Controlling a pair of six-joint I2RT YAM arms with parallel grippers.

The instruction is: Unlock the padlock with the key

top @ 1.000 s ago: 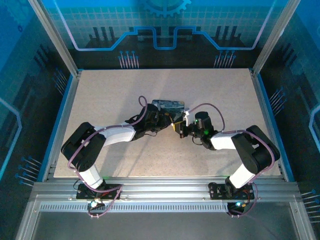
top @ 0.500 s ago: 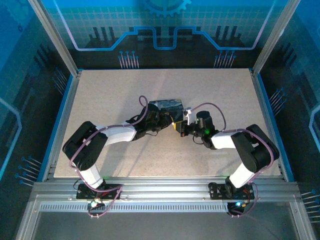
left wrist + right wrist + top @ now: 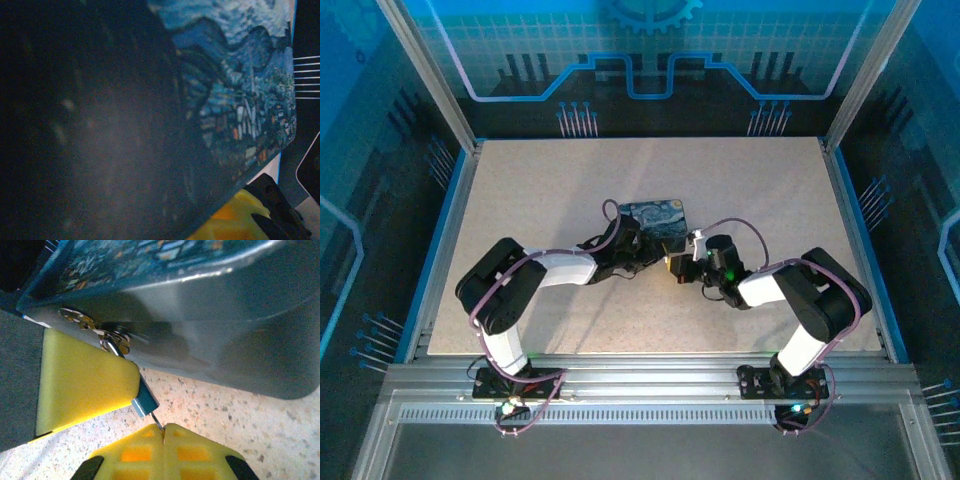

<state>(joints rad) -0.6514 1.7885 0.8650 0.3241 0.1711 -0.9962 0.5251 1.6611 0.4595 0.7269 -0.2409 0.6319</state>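
Key (image 3: pixel 157 420) pinched between right fingers (image 3: pixel 195 450), tip at padlock (image 3: pixel 144 401) just above

Nothing here can be read as text, number or brand; the tin (image 3: pixel 655 216) carries only a painted swirling night scene; the backdrop (image 3: pixel 650 40) shows a gear outline and lines, no writing.

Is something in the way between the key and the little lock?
Nothing visible is. The right gripper pinches the key, and the key's tip meets the end of the padlock, which pokes out beside a yellow pad close to the tin.
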